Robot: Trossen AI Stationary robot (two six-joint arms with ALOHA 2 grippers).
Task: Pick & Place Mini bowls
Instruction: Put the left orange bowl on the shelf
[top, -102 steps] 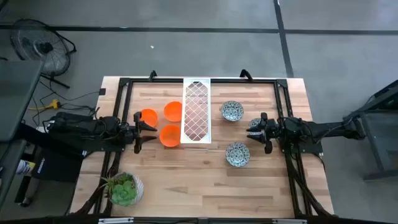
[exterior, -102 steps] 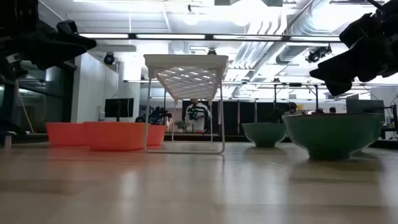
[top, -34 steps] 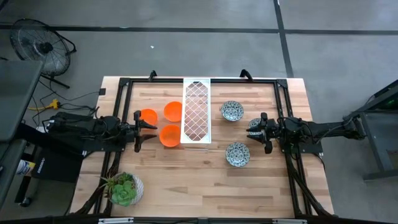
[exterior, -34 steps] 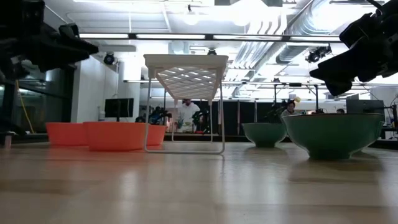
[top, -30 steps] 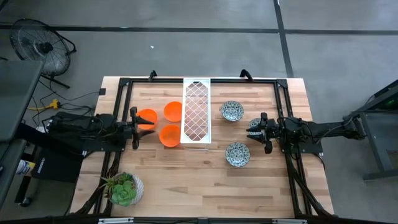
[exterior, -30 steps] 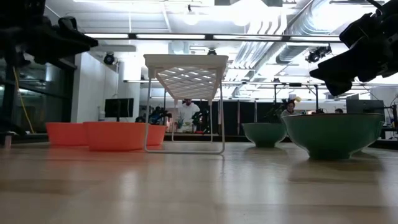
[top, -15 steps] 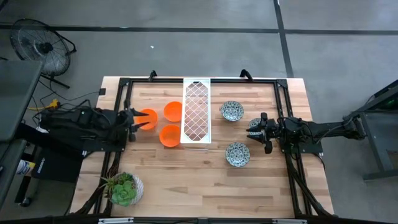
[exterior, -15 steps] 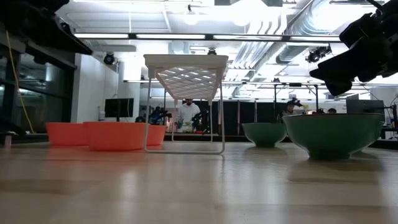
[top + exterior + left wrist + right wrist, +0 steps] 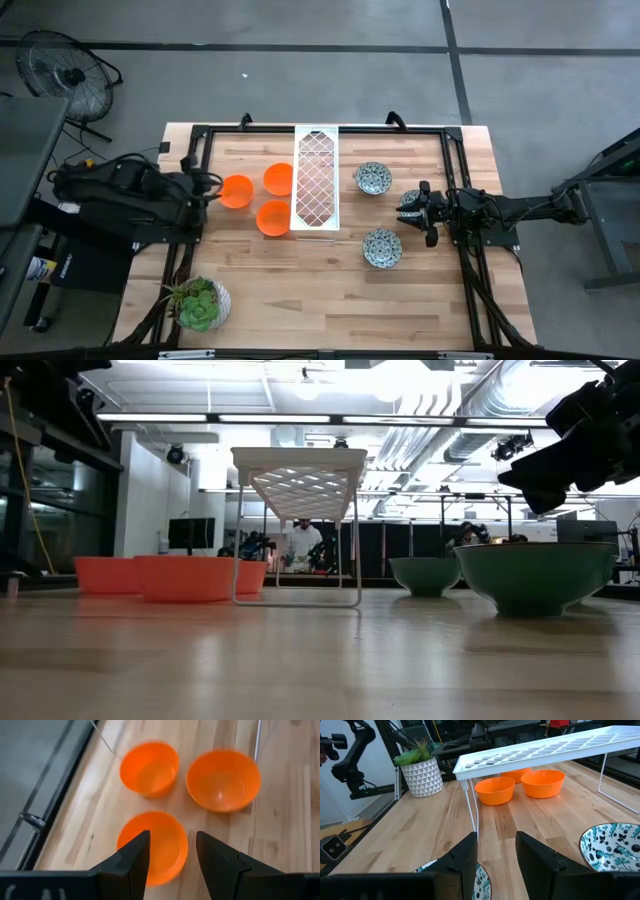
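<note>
Three orange mini bowls [image 9: 237, 191] [image 9: 278, 179] [image 9: 272, 217] sit on their bases left of the white wire rack [image 9: 315, 178]. My left gripper [image 9: 205, 185] hangs open above the table's left side, tipped down over the nearest orange bowl [image 9: 152, 845], clear of it. Patterned mini bowls [image 9: 373, 179] [image 9: 382, 248] stand right of the rack. A third patterned bowl [image 9: 408, 205] shows partly under my right gripper [image 9: 415, 212]. That gripper is open, level and holds nothing [image 9: 496, 855].
A potted green plant [image 9: 200, 303] stands at the near left corner. The rack stands on thin wire legs [image 9: 358, 550] in the middle. A black frame [image 9: 200, 135] runs round the tabletop. Bare wood lies along the near edge [image 9: 330, 300].
My left gripper has drawn back toward the table's left edge, risen, rolled and tipped from level to pointing steeply down at the orange bowls, its fingers still apart. The bowls have not moved.
</note>
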